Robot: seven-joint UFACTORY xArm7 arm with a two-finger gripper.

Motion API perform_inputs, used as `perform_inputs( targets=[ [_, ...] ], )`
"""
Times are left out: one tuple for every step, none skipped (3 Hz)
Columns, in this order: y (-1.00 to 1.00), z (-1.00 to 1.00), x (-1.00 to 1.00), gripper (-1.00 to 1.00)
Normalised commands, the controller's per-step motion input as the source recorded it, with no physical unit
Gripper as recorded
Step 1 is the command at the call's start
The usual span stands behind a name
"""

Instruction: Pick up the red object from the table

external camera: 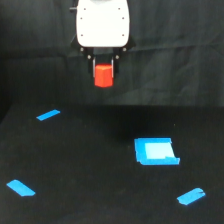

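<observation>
My hand [103,64] grips the red object [103,75] between its fingers, high above the table [90,165], far side. Pickup looks done; nothing left but holding it.

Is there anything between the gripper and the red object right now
Nothing visible. The red object sits between the fingers of the gripper, held up in front of the dark backdrop, apart from the table. The blue square and tape strips lie flat on the table below.
</observation>
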Motion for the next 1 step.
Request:
perform_inputs(
  targets=[
    [-0.09, -0.02, -0.03, -1.0]
  ],
)
